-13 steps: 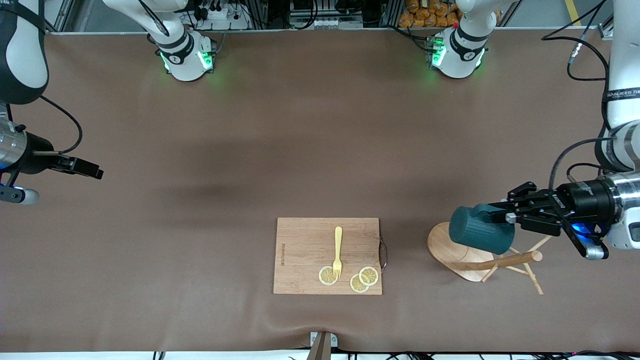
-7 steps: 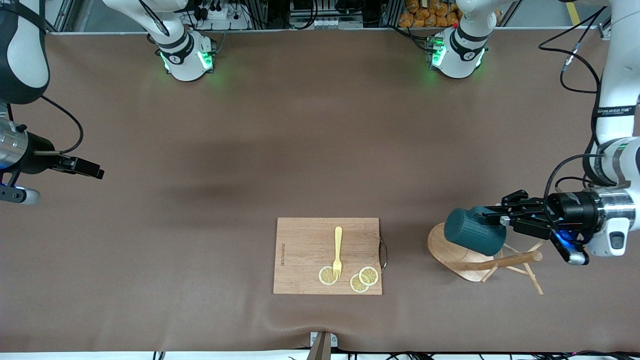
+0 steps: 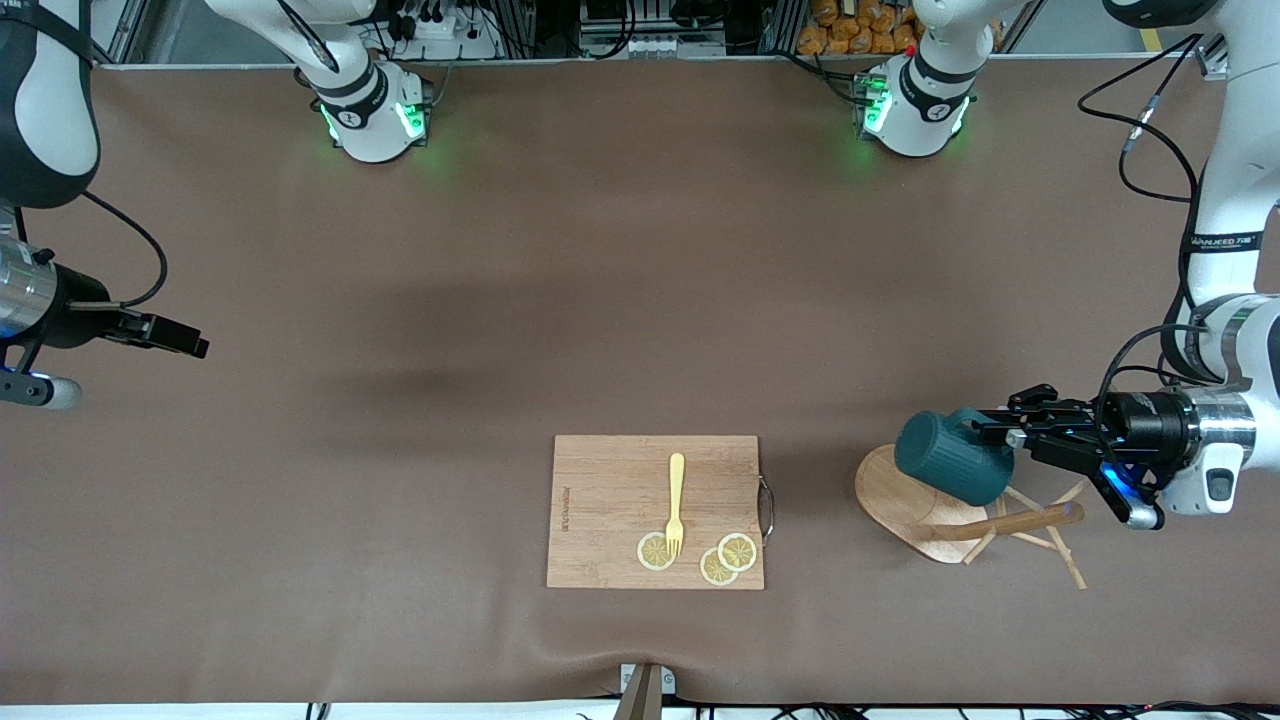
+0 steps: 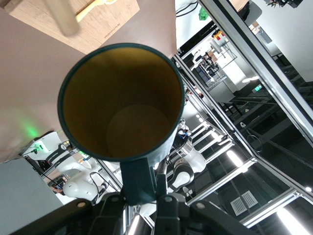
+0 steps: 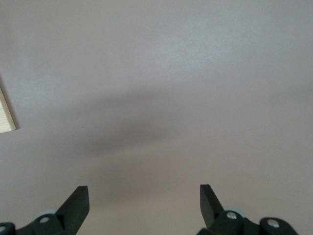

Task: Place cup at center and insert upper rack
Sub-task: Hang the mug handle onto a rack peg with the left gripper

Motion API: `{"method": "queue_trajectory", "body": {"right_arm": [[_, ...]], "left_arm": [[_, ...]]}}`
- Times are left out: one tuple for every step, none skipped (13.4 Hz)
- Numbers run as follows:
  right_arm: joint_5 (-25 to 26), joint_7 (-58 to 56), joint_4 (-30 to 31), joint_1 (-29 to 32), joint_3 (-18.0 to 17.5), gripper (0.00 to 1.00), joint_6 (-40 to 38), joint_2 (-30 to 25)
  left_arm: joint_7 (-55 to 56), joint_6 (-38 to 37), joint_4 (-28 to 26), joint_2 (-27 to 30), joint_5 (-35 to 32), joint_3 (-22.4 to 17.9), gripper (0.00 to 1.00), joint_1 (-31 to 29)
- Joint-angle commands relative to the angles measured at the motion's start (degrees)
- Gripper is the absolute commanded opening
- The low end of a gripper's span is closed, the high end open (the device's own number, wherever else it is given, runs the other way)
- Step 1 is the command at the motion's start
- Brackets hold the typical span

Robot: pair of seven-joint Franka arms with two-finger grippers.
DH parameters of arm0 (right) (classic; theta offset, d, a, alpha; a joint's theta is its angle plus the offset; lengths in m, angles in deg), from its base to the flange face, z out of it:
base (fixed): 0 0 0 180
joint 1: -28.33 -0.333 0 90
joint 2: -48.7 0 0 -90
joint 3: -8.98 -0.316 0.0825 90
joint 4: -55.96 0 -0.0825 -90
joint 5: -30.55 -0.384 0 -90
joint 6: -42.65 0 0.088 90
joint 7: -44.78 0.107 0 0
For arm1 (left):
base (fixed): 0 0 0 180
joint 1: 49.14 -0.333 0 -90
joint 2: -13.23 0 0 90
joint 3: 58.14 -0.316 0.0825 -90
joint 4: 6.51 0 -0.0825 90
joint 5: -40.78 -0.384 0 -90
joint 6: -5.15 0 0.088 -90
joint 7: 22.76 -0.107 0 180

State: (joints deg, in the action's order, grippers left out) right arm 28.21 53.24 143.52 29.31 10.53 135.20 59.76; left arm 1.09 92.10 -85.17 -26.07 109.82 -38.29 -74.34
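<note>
The dark teal ribbed cup (image 3: 950, 470) hangs tilted in the air over the base of the upper rack. My left gripper (image 3: 1003, 438) is shut on its loop handle (image 4: 138, 178). The left wrist view looks into the cup's yellowish inside (image 4: 122, 98). The upper rack (image 3: 900, 510), a light wooden mug tree, stands upright at the left arm's end of the table. Its pole (image 3: 1025, 521) and thin pegs (image 3: 1065, 565) rise above the cloth. My right gripper (image 3: 185, 343) waits open over bare table at the right arm's end, its fingers (image 5: 78, 205) wide apart and nothing between them.
A rectangular wooden cutting board (image 3: 610, 480) lies near the front edge at mid-table, beside the rack's base. On it are a yellow fork (image 3: 676, 500) and three lemon slices (image 3: 718, 560). The brown cloth (image 3: 600, 300) covers the table.
The left gripper has sunk a little with the cup and drawn slightly toward the cutting board, still over the rack's base. The right arm has not moved.
</note>
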Motion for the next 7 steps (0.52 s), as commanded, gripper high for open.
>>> {"method": "queue_trajectory", "body": {"right_arm": [[0.06, 0.85, -0.11, -0.18, -0.24, 1.00, -0.71, -0.69], [0.06, 0.85, -0.11, -0.09, -0.24, 1.00, -0.71, -0.69], [0.06, 0.77, -0.11, -0.01, -0.24, 1.00, -0.71, -0.60], [-0.03, 0.76, -0.11, 0.08, -0.33, 1.00, -0.62, -0.60], [0.06, 0.76, -0.11, 0.00, -0.24, 1.00, -0.62, -0.68], [0.06, 0.76, -0.11, -0.09, -0.33, 1.00, -0.62, -0.69], [0.06, 0.76, -0.20, -0.01, -0.24, 1.00, -0.62, -0.69]], "left_arm": [[-0.91, -1.52, 0.35, -0.43, -0.22, 1.16, 0.00, -1.95], [-1.08, -1.52, 0.35, -0.52, -0.22, 1.16, 0.00, -2.04], [-1.17, -1.52, 0.35, -0.69, -0.31, 1.16, 0.00, -2.13], [-1.17, -1.52, 0.35, -0.78, -0.31, 1.16, 0.00, -2.13], [-1.43, -1.52, 0.35, -0.87, -0.31, 1.07, 0.00, -2.22], [-1.61, -1.52, 0.35, -0.96, -0.31, 1.07, 0.00, -2.22], [-2.13, -1.43, 0.35, -1.31, -0.40, 1.07, 0.00, -2.57]]}}
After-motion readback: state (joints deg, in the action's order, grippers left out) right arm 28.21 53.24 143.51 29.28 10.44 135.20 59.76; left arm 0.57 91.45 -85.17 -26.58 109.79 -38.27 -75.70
